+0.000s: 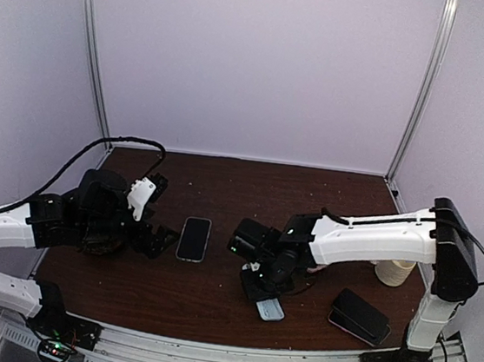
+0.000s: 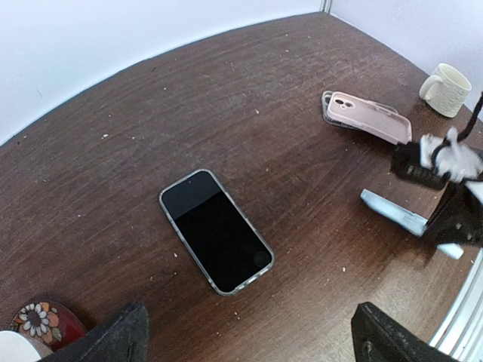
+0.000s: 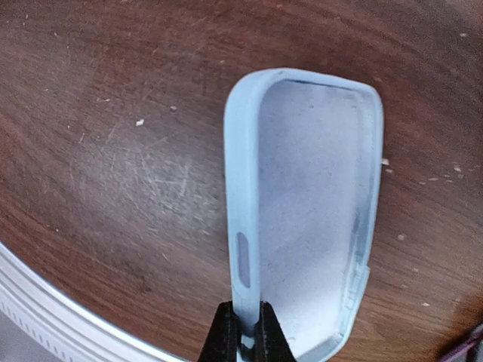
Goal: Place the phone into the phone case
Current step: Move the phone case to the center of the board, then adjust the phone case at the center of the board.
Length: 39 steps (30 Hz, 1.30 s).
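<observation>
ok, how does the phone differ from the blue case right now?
Grip: the phone lies free on the table, touched by neither gripper; the blue case is pinched by one side wall in the right gripper.
Colour: the phone shows a dark screen; the blue case is pale blue.
Build: the phone is a solid slab; the blue case is an empty shell.
Both are rounded rectangles of similar outline.

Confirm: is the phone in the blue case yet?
No, the phone lies apart from the empty case, which the right hand pinches by its rim.
</observation>
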Tool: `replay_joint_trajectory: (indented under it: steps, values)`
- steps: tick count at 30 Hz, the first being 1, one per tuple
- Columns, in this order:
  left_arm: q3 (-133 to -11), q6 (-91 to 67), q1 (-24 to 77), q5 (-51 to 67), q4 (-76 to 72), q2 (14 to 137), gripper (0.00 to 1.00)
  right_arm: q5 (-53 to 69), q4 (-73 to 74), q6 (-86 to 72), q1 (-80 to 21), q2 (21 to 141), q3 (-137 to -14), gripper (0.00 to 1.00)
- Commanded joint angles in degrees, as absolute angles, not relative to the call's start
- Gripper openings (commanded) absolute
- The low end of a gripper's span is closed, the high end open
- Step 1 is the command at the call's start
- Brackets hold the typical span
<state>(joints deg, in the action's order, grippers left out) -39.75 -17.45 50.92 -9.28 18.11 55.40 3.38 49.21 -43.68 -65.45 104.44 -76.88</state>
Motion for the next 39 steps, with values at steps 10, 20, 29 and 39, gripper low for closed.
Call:
replay_joint_trajectory:
  steps: [10,20,29,39]
  values:
    - [-38.43,-17.58,50.44,-9.30,16.61,50.34,0.98,12.76,35.86,-48.63,-67.85,115.38,-84.79,0.38]
    - [-38.40,-17.67,50.45,-9.09,16.41,51.11,0.98,0.31,38.24,-39.23,-61.37,94.85,-72.61,0.46]
    - [-38.93,-17.40,50.43,-9.25,16.96,52.61,0.98,3.07,44.24,-43.24,-60.56,100.73,-70.01,0.44]
    - [-39.11,-17.31,50.43,-9.13,17.07,53.61,0.97,11.31,43.65,-43.52,-64.34,107.14,-69.50,0.31]
